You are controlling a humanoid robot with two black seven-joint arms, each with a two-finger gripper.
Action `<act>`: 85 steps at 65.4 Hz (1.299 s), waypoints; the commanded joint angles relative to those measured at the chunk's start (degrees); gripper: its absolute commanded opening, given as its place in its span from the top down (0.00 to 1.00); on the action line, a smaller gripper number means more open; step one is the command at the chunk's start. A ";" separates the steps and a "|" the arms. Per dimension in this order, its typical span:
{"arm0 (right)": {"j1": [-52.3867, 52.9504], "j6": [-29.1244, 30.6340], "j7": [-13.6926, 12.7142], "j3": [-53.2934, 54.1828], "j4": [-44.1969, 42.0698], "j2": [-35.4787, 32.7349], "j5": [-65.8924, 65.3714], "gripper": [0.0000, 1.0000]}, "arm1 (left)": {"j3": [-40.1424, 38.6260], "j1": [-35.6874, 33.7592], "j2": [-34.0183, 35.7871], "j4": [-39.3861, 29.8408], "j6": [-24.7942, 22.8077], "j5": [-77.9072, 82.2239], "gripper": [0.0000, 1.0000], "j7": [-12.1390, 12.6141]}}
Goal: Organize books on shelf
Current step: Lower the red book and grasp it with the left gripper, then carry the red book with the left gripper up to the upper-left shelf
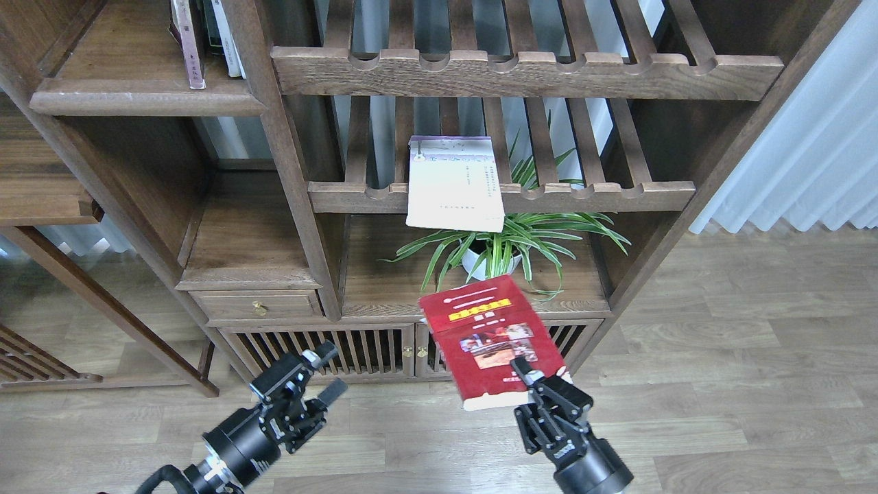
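My right gripper point(529, 376) is shut on the lower edge of the red book point(488, 336), which has a yellow title band and photos. It holds the book tilted in front of the lower cabinet doors. My left gripper point(328, 374) is open and empty, to the left of the red book and apart from it. The white book with a lavender top point(453, 185) lies on the slatted rack and overhangs its front rail. The solid shelf board point(137, 104) at upper left carries a few upright books point(195, 41). No maroon cover shows.
A potted spider plant point(504, 250) stands in the open compartment under the white book. Slatted racks point(528, 72) span the bookcase's middle. A small drawer point(257, 305) and slatted doors point(322, 350) sit below. A white curtain point(809, 158) hangs at right over wood floor.
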 commanded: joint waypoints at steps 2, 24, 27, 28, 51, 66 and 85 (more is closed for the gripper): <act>-0.05 -0.01 -0.64 -1.97 -0.88 -0.05 -0.26 0.94 | 0.85 -0.36 -1.78 0.51 0.00 0.14 0.09 -0.07; -0.05 -0.01 -0.64 -4.96 -1.49 -0.05 -0.44 0.94 | 3.84 -0.28 -4.07 4.03 0.00 0.49 0.22 -0.24; -0.05 -0.01 -0.64 -5.04 -1.49 -0.05 -0.52 0.94 | 3.84 -0.01 -4.77 4.29 0.00 0.40 0.31 -0.24; -0.05 -0.01 -0.64 -5.30 -1.49 -0.05 -0.70 0.93 | 3.84 0.07 -5.21 4.29 0.00 0.23 0.36 -0.24; -0.05 -0.01 -0.64 -6.54 -3.08 -0.05 -3.34 0.91 | 4.37 -0.36 -10.13 7.45 0.00 0.14 0.93 -0.42; -0.05 -0.01 -0.64 -6.36 -3.25 -0.05 -11.23 0.26 | 0.07 -0.54 -6.54 7.81 0.00 0.14 0.98 0.02; -0.05 -0.01 -0.64 -5.92 -3.43 -0.23 -15.73 0.04 | -10.30 -0.80 10.42 3.51 0.00 0.40 0.99 0.11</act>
